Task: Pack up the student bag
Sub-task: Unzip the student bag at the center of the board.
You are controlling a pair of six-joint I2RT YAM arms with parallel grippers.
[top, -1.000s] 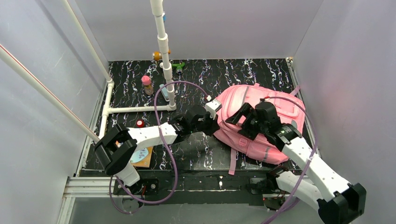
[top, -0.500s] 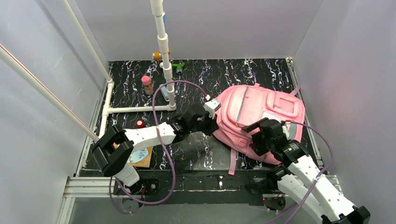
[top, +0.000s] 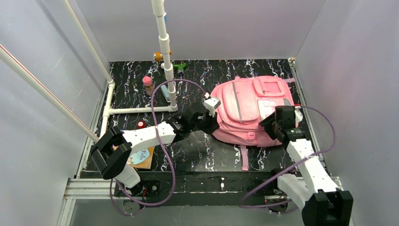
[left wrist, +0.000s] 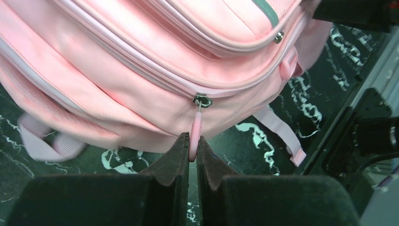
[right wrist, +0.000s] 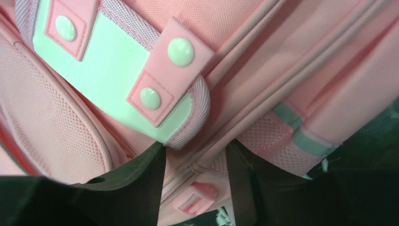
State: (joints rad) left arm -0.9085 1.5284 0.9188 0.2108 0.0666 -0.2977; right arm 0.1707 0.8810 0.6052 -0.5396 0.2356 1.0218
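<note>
The student bag (top: 244, 106) is a big pink backpack lying flat at the right of the black mat, its white patch (top: 273, 108) facing up. My left gripper (top: 213, 123) is at the bag's left edge. In the left wrist view the left gripper (left wrist: 193, 143) is shut on a pink zipper pull (left wrist: 195, 127) that hangs from a side zip of the bag (left wrist: 117, 61). My right gripper (top: 270, 123) is at the bag's near right corner. In its wrist view the right gripper (right wrist: 195, 172) has its jaws part closed on a fold of the bag (right wrist: 282, 56) below the patch (right wrist: 113, 61).
A white pipe frame (top: 165, 52) stands at the back left. A pink-capped bottle (top: 148, 85), an orange item (top: 158, 56) and a green item (top: 179, 67) are beside it. A small red item (top: 140, 124) and a card (top: 141, 157) lie near the left arm. A pink strap (top: 243, 157) trails toward the front edge.
The bag has swung from slanted to square with the mat. My right arm came off the bag's top to its near right corner and its jaws narrowed. The left gripper kept its hold.
</note>
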